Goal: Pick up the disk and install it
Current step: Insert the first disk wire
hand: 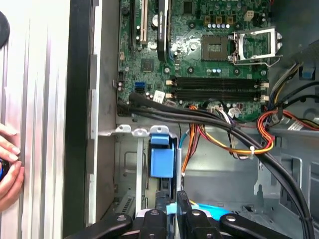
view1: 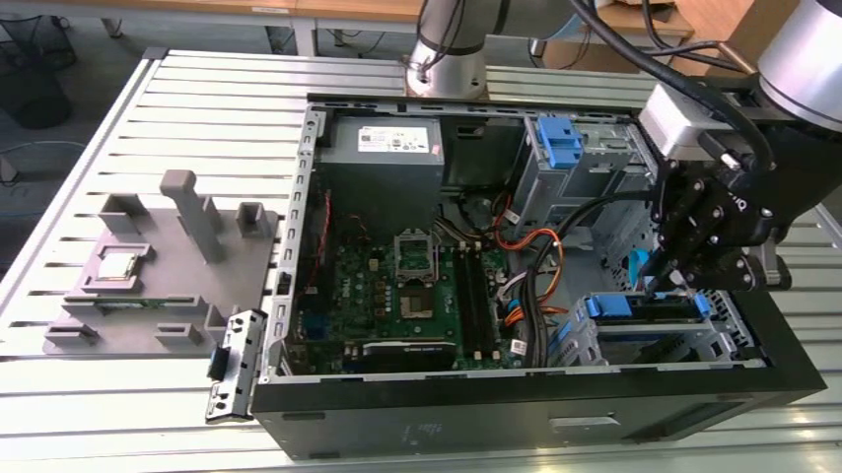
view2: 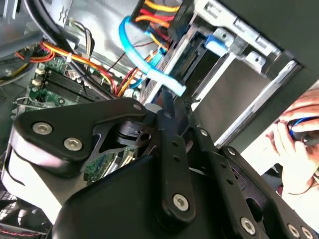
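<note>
Hand [hand: 171,208] inside PC case [view1: 526,399], fingers closed on blue cable; disk just ahead in drive bay [view1: 658,340], motherboard [hand: 209,55] beyond.

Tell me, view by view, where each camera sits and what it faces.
Exterior view: off the arm, above and in front of the open computer case, looking down at its motherboard; the arm and gripper hang over the drive bay.
First wrist view: on the arm, looking along the gripper at the blue disk carrier in its bay and the motherboard; a person's hand shows.
Second wrist view: on the arm, behind the gripper's black linkage, facing the drive bay.
Shared: both wrist views show gripper and bay.
</note>
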You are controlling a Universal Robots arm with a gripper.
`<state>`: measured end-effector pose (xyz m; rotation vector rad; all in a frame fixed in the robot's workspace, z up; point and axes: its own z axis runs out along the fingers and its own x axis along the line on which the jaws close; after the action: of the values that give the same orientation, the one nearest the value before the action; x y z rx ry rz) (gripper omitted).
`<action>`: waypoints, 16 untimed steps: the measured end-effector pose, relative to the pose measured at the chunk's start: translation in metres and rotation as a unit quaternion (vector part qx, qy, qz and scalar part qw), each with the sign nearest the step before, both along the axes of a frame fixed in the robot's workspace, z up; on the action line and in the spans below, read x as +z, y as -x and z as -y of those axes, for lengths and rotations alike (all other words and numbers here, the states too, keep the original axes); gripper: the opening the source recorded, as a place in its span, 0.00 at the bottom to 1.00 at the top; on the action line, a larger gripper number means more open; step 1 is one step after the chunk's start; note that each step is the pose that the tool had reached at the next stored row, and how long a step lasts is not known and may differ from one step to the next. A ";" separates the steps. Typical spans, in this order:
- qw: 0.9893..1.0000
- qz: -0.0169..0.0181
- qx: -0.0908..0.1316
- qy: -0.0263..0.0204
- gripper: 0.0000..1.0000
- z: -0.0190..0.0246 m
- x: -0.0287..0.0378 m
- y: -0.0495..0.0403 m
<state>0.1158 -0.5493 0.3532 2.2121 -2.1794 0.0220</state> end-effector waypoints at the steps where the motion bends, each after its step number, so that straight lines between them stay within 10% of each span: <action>1: 1.000 0.000 0.000 0.000 0.24 -0.0001 0.0000 -0.0023; 16: 1.000 0.000 0.000 0.000 0.24 -0.0003 0.0016 -0.0174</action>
<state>0.1332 -0.5489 0.3548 2.2119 -2.1792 0.0212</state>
